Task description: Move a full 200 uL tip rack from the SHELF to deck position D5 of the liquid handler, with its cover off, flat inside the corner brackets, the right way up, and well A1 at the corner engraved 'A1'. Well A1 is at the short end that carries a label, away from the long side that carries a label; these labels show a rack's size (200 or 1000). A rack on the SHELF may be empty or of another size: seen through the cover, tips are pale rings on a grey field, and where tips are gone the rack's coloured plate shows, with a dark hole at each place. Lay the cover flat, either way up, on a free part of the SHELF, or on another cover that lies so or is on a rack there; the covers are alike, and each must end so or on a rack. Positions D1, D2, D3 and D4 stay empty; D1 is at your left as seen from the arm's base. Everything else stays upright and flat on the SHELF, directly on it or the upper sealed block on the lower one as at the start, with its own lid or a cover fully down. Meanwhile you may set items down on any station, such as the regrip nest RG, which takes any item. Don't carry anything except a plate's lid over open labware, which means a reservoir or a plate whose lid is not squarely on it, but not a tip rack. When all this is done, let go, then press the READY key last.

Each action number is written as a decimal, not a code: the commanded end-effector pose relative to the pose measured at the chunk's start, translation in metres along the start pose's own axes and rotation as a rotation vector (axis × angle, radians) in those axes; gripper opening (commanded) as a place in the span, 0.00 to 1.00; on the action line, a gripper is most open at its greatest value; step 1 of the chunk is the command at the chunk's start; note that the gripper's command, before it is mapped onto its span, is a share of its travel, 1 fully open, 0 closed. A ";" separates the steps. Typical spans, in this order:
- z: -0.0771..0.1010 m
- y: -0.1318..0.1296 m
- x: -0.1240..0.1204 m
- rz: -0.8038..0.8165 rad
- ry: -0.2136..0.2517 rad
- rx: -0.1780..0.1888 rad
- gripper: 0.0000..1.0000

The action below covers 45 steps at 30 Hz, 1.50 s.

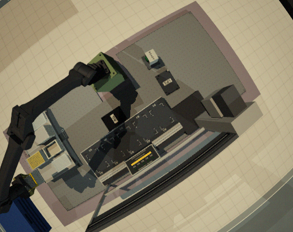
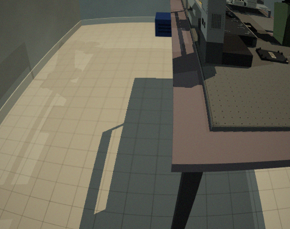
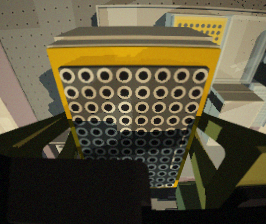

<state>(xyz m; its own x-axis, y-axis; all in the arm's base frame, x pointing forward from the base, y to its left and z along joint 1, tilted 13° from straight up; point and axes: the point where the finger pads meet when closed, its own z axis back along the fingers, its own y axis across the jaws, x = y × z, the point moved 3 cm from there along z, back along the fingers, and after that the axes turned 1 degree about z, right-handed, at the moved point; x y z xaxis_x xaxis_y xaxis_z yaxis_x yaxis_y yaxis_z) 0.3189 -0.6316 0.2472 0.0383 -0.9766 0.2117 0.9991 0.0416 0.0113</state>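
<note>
Pale floor tiles surround the bench (image 1: 248, 92), where the SHELF (image 1: 64, 135) stands at the arm's far reach. Beyond its edge, a yellow tip rack (image 3: 133, 115) (rigid, light, apparently full) is clamped across its long sides by the gripper (image 3: 135, 160).

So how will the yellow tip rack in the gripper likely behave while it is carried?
The yellow tip rack looks boxy and rigid, so it probably will not flex. The gripper grips the middle of its long sides, but it may still tilt. Loose tips could perhaps shake out.
</note>
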 end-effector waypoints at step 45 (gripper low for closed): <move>0.093 0.006 0.007 -0.005 -0.101 0.046 0.00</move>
<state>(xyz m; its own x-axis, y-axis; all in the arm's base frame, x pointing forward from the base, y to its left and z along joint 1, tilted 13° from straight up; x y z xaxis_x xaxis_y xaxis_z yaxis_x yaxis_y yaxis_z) 0.3192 -0.6262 0.2784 0.0384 -0.9756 0.2161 0.9990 0.0423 0.0134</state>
